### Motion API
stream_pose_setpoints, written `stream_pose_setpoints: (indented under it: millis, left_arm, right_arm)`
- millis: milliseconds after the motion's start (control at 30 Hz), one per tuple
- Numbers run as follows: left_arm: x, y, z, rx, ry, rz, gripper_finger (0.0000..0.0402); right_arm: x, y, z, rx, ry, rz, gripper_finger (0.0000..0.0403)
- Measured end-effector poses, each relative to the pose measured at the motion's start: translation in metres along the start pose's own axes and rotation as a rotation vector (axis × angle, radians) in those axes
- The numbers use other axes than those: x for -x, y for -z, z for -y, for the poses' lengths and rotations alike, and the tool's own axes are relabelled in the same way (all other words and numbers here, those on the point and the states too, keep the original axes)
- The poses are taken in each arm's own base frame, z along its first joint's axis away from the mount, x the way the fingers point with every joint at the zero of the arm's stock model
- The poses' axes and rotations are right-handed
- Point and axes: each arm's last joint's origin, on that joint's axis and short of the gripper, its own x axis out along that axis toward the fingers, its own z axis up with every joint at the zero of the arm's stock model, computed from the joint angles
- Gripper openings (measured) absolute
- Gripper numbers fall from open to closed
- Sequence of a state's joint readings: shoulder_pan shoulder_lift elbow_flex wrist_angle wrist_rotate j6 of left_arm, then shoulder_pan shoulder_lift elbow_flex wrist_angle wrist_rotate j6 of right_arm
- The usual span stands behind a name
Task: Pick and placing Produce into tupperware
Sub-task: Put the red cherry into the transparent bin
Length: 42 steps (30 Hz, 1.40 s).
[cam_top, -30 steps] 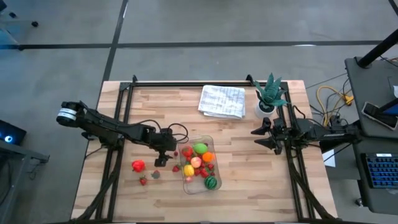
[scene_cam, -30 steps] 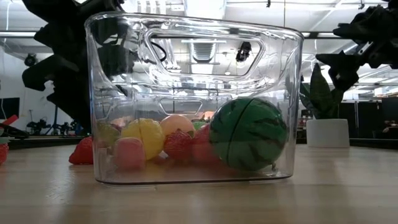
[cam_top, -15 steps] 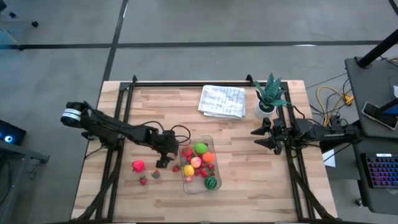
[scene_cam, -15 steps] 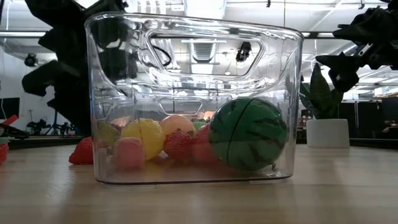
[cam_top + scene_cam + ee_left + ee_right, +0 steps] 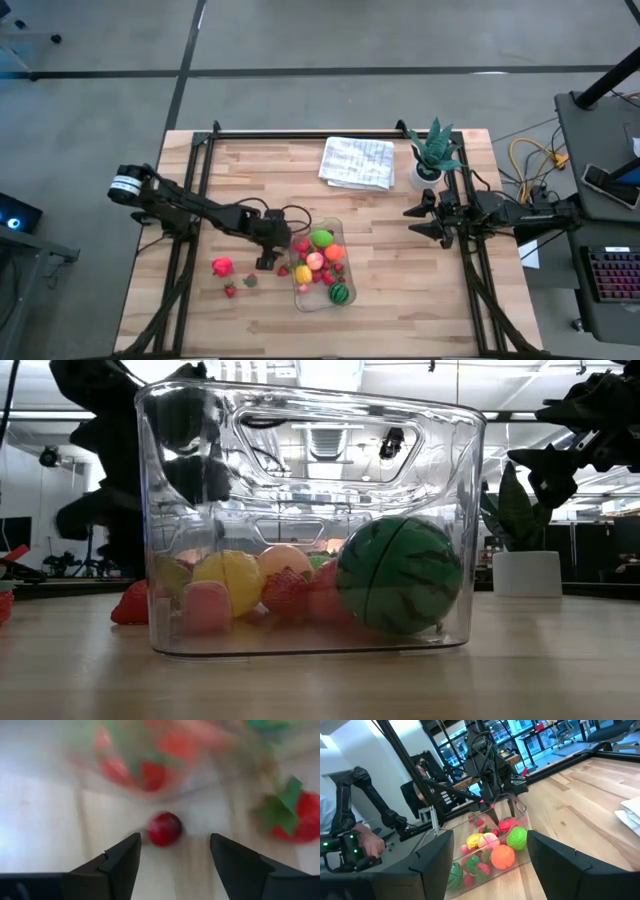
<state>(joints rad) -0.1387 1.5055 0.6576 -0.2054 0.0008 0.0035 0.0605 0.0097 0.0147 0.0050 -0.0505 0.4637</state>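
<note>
Holding melon (image 5: 398,574), mixed produce (image 5: 318,262): tupperware (image 5: 455,530).

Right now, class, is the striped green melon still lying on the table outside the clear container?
No: the low view shows the melon inside the clear container, resting among the other toy fruits.

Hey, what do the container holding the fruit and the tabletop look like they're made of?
The tupperware looks like clear glossy plastic: the room shows through it and ceiling lights glint on its walls. The table looks like pale wood planks with visible seams and grain, matte finish.
</note>
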Motion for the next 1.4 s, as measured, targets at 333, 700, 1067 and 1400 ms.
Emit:
stream_pose_setpoints:
  millis: [333, 700, 1067, 1400]
  left_arm:
    - [-0.004, -0.004, -0.003, 0.019, -0.086, 0.024, 0.0174]
    - [-0.007, -0.003, -0.002, 0.016, -0.077, 0.016, 0.0129]
    - [-0.002, -0.003, -0.003, 0.024, -0.092, 0.002, 0.0062]
    - [0.072, -0.012, -0.001, 0.088, -0.085, 0.021, 0.0059]
  right_arm:
    - [0.0, 0.0, 0.0, 0.0, 0.001, 0.0, 0.0242]
    - [0.0, 0.0, 0.0, 0.0, 0.0, 0.0, 0.0242]
    - [0.0, 0.0, 0.0, 0.0, 0.0, 0.0, 0.0242]
    - [0.0, 0.0, 0.0, 0.0, 0.0, 0.0, 0.0242]
